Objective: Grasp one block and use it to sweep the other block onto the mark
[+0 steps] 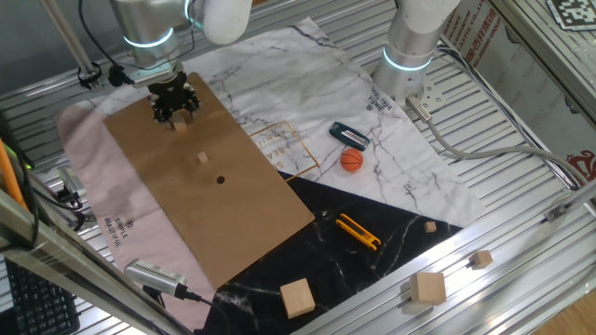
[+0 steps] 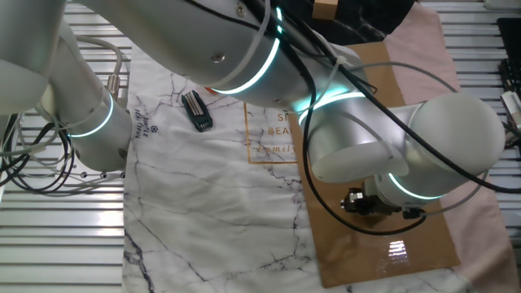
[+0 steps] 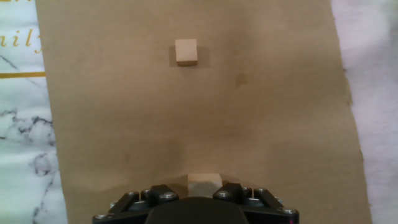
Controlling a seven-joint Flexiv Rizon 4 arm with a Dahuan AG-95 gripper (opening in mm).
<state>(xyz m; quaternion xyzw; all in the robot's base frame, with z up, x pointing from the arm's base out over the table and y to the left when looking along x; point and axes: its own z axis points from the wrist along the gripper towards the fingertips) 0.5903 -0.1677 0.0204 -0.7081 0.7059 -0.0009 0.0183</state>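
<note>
My gripper (image 1: 174, 115) stands low over the far end of the brown cardboard (image 1: 158, 195). In the hand view one block (image 3: 204, 183), a tiny tan cube, sits between my black fingers (image 3: 163, 193), which stand open on its two sides. The other block (image 1: 203, 159) lies apart on the cardboard, straight ahead of my gripper in the hand view (image 3: 186, 51). The mark (image 1: 221, 180), a small black dot, lies just beyond that block; it is out of the hand view. In the other fixed view the arm hides most of my gripper (image 2: 370, 203).
An orange ball (image 1: 351, 160) and a black clip (image 1: 348, 135) lie on the marbled cloth to the right. A yellow tool (image 1: 358, 232) lies on the black sheet. Larger pale cubes (image 1: 297, 298) (image 1: 429, 288) sit near the front. A second arm's base (image 1: 410, 51) stands behind.
</note>
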